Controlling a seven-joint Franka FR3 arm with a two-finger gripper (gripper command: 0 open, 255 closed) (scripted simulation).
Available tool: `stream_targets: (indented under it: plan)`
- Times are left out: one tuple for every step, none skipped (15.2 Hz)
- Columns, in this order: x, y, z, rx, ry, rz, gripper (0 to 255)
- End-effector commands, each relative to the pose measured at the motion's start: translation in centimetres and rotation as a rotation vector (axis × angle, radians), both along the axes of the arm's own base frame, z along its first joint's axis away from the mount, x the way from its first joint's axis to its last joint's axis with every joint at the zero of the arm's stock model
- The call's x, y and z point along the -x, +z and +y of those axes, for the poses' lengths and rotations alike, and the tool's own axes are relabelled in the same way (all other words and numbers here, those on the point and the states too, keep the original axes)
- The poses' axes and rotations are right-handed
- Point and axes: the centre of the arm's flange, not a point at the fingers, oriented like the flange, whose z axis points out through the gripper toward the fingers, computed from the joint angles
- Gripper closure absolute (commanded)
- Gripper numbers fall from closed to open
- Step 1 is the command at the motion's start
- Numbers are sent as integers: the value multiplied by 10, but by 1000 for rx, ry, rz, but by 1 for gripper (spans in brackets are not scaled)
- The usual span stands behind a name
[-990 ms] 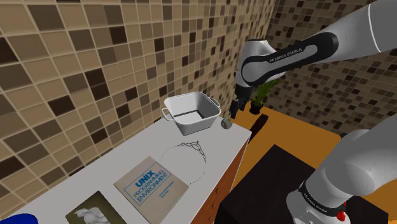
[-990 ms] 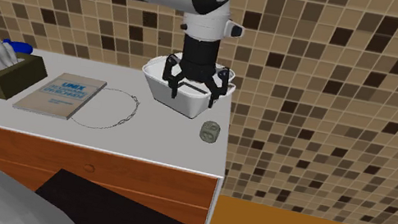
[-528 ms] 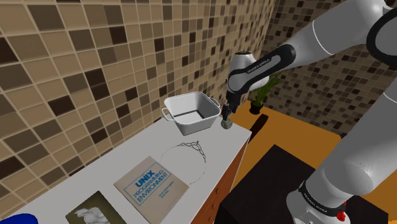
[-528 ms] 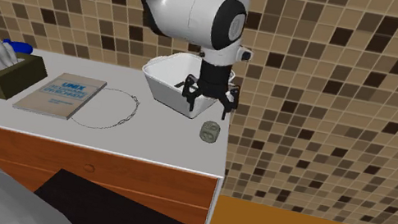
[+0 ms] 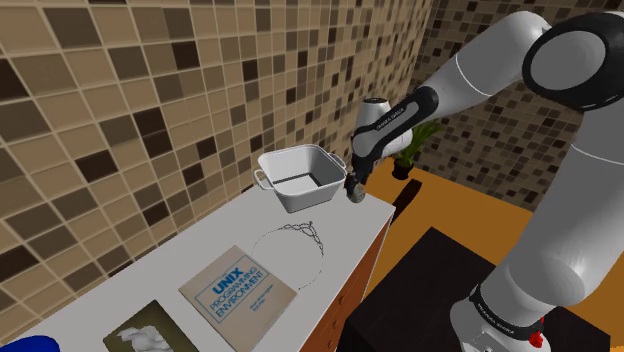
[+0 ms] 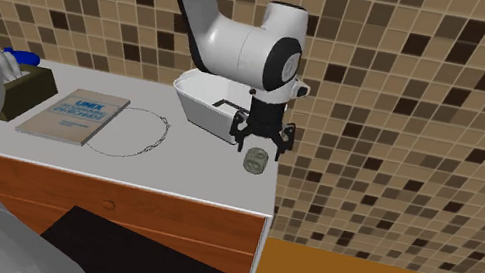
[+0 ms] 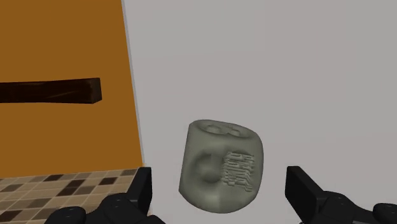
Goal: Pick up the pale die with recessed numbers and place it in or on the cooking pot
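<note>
The pale grey-green die point(image 5: 355, 198) with rounded corners and sunken marks rests on the white counter near its end corner, just beside the white cooking pot point(image 5: 283, 160). My black gripper point(image 5: 351, 185) hangs open directly over the die, fingers pointing down. Across the counter, the gripper point(image 6: 259, 145) sits just above the die point(image 6: 254, 162), with the pot point(image 6: 197, 103) behind it. In the wrist view the die point(image 7: 222, 164) lies between my open gripper point(image 7: 222, 188), and neither of the fingers point(image 7: 144, 186) touches it.
A book point(image 5: 238, 295), a thin chain loop point(image 5: 300, 240) and a tissue box point(image 5: 140, 336) lie further along the counter point(image 5: 225, 240). The counter's end edge runs close to the die, with orange floor point(image 5: 440, 205) beyond. A potted plant point(image 5: 414, 146) stands on the floor. The tiled wall backs the pot.
The gripper has moved from higher up across to the die and come down close above it, staying open. The die has not moved.
</note>
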Motion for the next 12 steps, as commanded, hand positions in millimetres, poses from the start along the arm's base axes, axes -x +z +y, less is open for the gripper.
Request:
stream_targets:
  plan:
    - [0, -11, 0, 0, 0, -1, 0]
    - [0, -20, 0, 0, 0, -1, 0]
    - [0, -20, 0, 0, 0, -1, 0]
    - [0, -20, 0, 0, 0, -1, 0]
    - [0, -20, 0, 0, 0, -1, 0]
    - [0, -20, 0, 0, 0, -1, 0]
    - [0, -20, 0, 0, 0, -1, 0]
    - [0, -20, 0, 0, 0, -1, 0]
    - [0, -20, 0, 0, 0, -1, 0]
    - [0, -20, 0, 0, 0, -1, 0]
    - [0, -20, 0, 0, 0, -1, 255]
    - [0, -20, 0, 0, 0, -1, 255]
